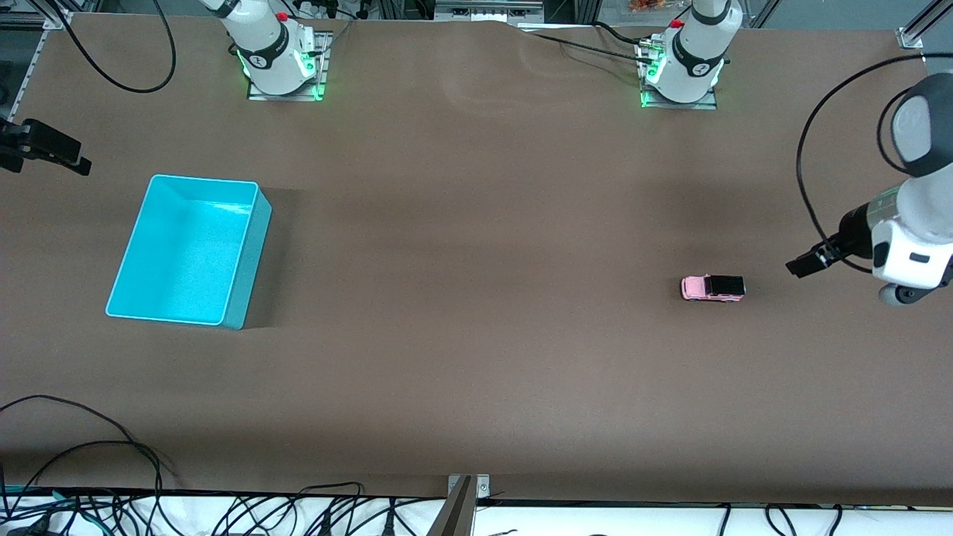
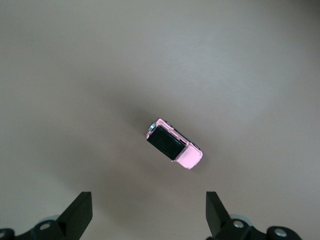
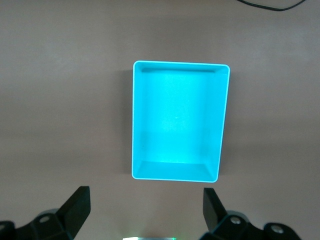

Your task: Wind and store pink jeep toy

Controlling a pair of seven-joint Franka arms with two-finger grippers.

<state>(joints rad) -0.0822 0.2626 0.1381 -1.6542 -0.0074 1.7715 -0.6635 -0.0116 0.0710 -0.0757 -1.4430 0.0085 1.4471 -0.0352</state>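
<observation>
Front view, table [image 1: 476, 357]: brown, bare but for bin and jeep.
Bin [image 1: 249, 246]: cyan, open-topped, empty, toward the right arm's end of the table; seen from above in the right wrist view [image 3: 224, 120].
Left gripper [image 1: 808, 262]: up in the air near the left arm's end of the table, just beside the jeep rather than over it; jaws spread wide with nothing between, fingertips [image 2: 80, 210] apart in the wrist view.
Right gripper [image 3: 145, 210]: waiting above the bin, jaws spread, nothing held.
Jeep [image 1: 712, 287]: on its wheels on the table, well apart from the bin; black roof and pink bonnet clear in the left wrist view [image 2: 174, 143].
Handling: probably light, rigid, smooth-sided, rolling freely; best pinched across the flat body sides, clear of the wheels.
Writing: none legible on jeep or bin.
</observation>
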